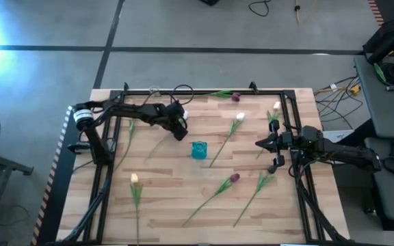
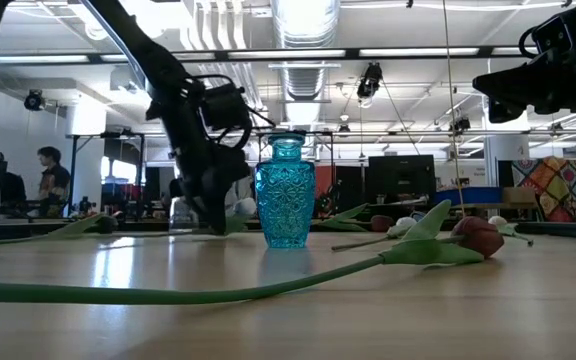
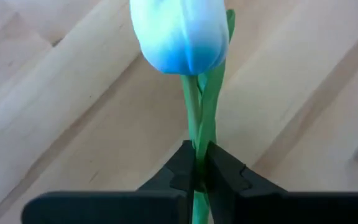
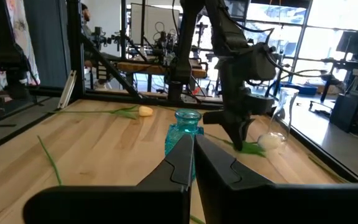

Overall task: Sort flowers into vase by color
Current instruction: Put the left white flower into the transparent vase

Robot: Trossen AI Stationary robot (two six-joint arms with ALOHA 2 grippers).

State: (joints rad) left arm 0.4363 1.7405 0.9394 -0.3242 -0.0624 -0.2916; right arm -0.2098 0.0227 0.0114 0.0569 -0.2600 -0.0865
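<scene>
The left claw (image 3: 199,180) was down at the surface (image 1: 176,198) just beside the blue glass vase (image 1: 198,149), its fingers pinched shut on the green stem of a white tulip (image 3: 182,34) lying flat on the wood. The right claw (image 1: 264,144), closed and empty, hovered well apart on the vase's other side.

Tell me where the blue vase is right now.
In the high view the blue vase stands upright near the table's middle, just right of the left gripper, which is shut on a white tulip.
</scene>
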